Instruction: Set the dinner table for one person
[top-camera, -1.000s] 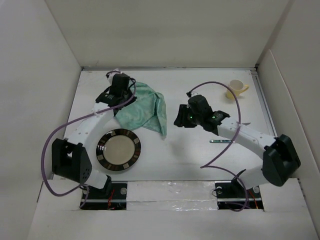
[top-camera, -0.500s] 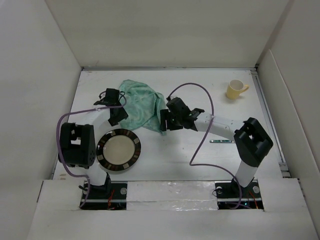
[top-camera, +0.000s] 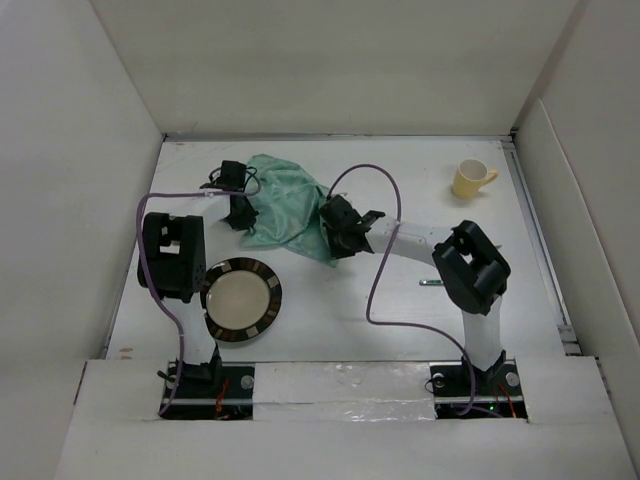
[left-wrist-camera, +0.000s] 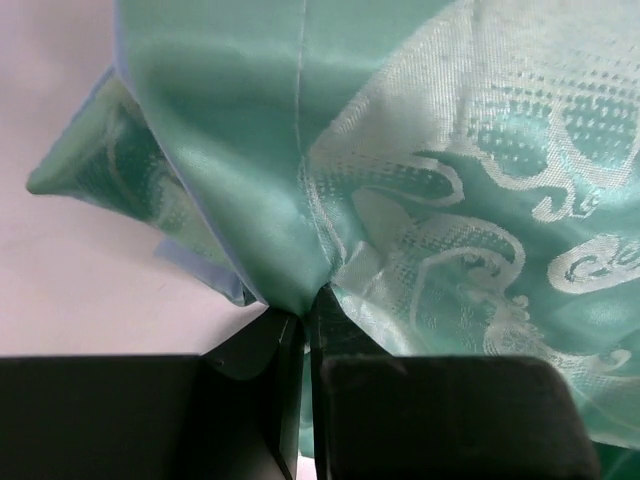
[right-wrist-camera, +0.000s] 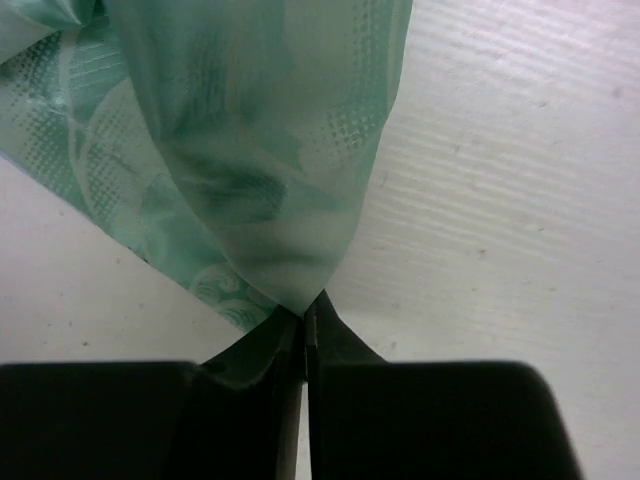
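- White dinner table (top-camera: 400, 320) bears a bunched sea-green cloth (top-camera: 285, 200).
- Left gripper (left-wrist-camera: 305, 320) and right gripper (right-wrist-camera: 303, 310) each pinch it, jaws closed.
- Likely step: spreading it; next, draw the held edges apart evenly.

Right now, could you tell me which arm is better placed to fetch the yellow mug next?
Probably right: the yellow mug stands at the far right, though right gripper and left gripper both pinch the cloth.
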